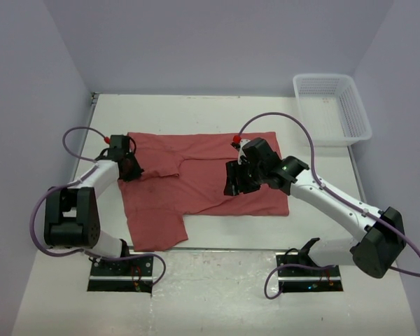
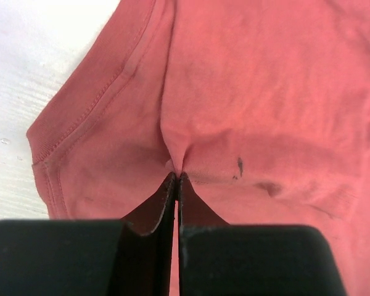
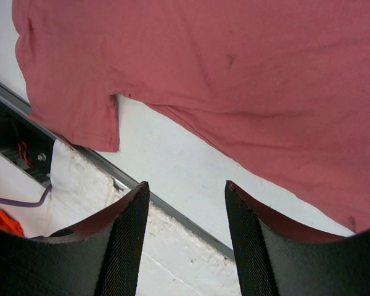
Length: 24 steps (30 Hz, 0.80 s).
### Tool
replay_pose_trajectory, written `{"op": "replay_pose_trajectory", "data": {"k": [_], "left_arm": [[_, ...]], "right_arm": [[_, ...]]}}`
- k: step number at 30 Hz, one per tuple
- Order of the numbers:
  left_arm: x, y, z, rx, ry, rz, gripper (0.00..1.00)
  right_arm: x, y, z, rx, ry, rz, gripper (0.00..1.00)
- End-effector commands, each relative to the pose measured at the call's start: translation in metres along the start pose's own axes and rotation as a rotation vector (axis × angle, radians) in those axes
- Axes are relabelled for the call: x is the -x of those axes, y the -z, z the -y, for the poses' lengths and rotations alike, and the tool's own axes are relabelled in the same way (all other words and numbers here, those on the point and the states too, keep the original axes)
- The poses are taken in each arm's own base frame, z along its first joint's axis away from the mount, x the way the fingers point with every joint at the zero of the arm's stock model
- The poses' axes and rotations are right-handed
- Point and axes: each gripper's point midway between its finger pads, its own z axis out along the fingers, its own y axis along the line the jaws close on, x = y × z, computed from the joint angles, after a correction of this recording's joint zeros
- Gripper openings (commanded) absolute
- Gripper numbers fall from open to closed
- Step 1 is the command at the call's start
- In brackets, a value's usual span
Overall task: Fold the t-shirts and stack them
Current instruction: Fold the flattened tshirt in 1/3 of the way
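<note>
One brick-red t-shirt (image 1: 203, 182) lies spread flat on the white table, one sleeve hanging toward the near edge. My left gripper (image 1: 129, 168) is down at the shirt's left side, near a sleeve. In the left wrist view the t-shirt (image 2: 253, 92) puckers into a small ridge at the tips of the left gripper (image 2: 177, 176), which is shut on that pinch of cloth. My right gripper (image 1: 234, 183) hovers over the shirt's right half. The right wrist view shows the right gripper (image 3: 186, 188) open and empty, above bare table beside the t-shirt (image 3: 234, 74).
A white mesh basket (image 1: 332, 105) stands at the back right corner. A metal strip (image 3: 160, 200) marks the table's near edge. Grey walls close in the left, back and right sides.
</note>
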Motion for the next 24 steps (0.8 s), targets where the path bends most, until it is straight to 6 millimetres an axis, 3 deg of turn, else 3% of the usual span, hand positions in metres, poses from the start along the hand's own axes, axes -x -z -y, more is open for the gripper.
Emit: {"op": "replay_pose_trajectory", "data": {"k": [1, 6, 10, 14, 18, 19, 21, 22, 24], "left_arm": [[0.031, 0.022, 0.021, -0.078, -0.002, 0.082, 0.0], [0.042, 0.044, 0.035, -0.143, 0.0, 0.097, 0.01], [0.052, 0.05, 0.042, -0.156, 0.003, 0.111, 0.03], [0.056, 0.043, 0.049, -0.167, 0.01, 0.09, 0.05], [0.065, 0.034, 0.054, -0.163, 0.02, 0.092, 0.05], [0.064, 0.027, 0.053, -0.155, 0.019, 0.077, 0.05], [0.069, 0.023, 0.055, -0.153, 0.027, 0.085, 0.05], [0.068, 0.015, 0.055, -0.149, 0.03, 0.073, 0.05], [0.07, 0.009, 0.057, -0.151, 0.034, 0.07, 0.05]], "right_arm": [[0.003, -0.003, -0.003, 0.022, -0.014, 0.016, 0.54], [-0.001, -0.005, -0.002, 0.022, -0.017, 0.008, 0.54], [-0.002, -0.009, -0.003, 0.028, -0.015, -0.001, 0.53], [0.001, -0.023, -0.004, 0.036, -0.006, -0.022, 0.53], [0.019, -0.045, -0.01, 0.035, 0.017, -0.037, 0.52], [0.036, -0.044, -0.018, 0.049, 0.034, -0.012, 0.52], [0.045, -0.061, -0.02, 0.049, 0.041, -0.037, 0.52], [0.064, -0.06, -0.031, 0.069, 0.061, -0.006, 0.52], [0.072, -0.078, -0.032, 0.066, 0.068, -0.033, 0.52]]}}
